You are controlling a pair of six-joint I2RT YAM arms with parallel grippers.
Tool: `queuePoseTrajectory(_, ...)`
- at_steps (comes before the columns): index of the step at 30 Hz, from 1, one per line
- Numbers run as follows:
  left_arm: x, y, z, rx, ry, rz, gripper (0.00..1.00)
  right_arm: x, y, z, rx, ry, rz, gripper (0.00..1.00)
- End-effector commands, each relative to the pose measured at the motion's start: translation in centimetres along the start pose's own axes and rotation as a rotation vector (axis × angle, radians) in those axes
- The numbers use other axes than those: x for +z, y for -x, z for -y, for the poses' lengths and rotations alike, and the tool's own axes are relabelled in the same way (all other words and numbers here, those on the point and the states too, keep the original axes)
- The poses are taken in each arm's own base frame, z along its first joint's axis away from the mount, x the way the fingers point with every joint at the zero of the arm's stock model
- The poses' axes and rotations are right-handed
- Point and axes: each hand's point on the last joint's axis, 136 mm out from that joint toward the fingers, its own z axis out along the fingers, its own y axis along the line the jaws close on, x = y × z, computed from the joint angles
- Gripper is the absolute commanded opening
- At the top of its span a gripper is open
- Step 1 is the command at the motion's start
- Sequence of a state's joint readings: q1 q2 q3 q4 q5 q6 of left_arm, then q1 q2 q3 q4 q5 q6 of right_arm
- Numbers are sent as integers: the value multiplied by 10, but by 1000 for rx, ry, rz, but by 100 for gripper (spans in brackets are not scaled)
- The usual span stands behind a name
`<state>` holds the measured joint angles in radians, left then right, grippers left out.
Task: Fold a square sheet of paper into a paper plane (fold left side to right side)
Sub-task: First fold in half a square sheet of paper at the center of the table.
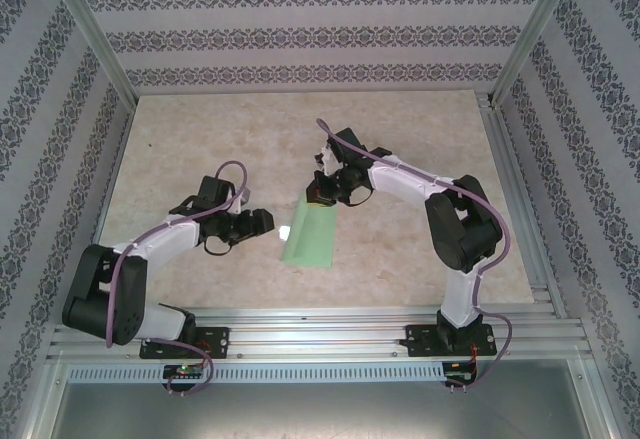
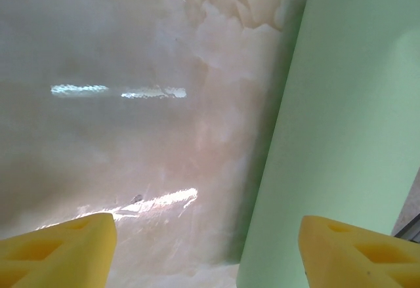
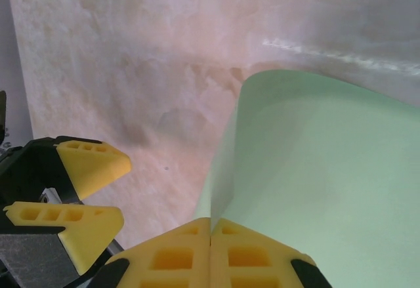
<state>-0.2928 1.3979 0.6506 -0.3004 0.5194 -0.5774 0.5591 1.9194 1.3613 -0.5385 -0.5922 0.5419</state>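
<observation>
The sheet of paper [image 1: 309,235] lies near the middle of the tabletop [image 1: 180,149], slightly toward the near edge, between the two arms. One side of the sheet is lifted off the surface and curves over the flat part; the rest lies flat.

Right gripper [image 3: 210,232]: fingers pressed together, clamped on the raised edge of the sheet at its far end.

Left gripper [image 1: 257,223]: jaws spread apart, grasping nothing. It is positioned just beside the sheet's left edge, low over the tabletop. In the left wrist view, one fingertip [image 2: 357,252] overlaps the sheet; contact cannot be confirmed.
</observation>
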Motion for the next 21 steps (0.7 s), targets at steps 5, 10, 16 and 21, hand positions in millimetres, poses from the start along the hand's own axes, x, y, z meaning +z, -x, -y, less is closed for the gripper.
queuePoseTrajectory(5, 24, 5, 26, 59, -30, -8, 75, -2, 3, 33, -53, -77, -35, 0)
queuePoseTrajectory(10, 43, -1, 39, 91, -15, -41, 75, -4, 3, 51, -44, -110, -43, 0)
queuePoseTrajectory(16, 59, -5, 49, 107, -3, -62, 74, -3, -1, 70, -31, -171, -60, 0)
queuePoseTrajectory(21, 70, -10, 56, 122, 0, -88, 68, -3, -3, 76, -21, -182, -61, 0)
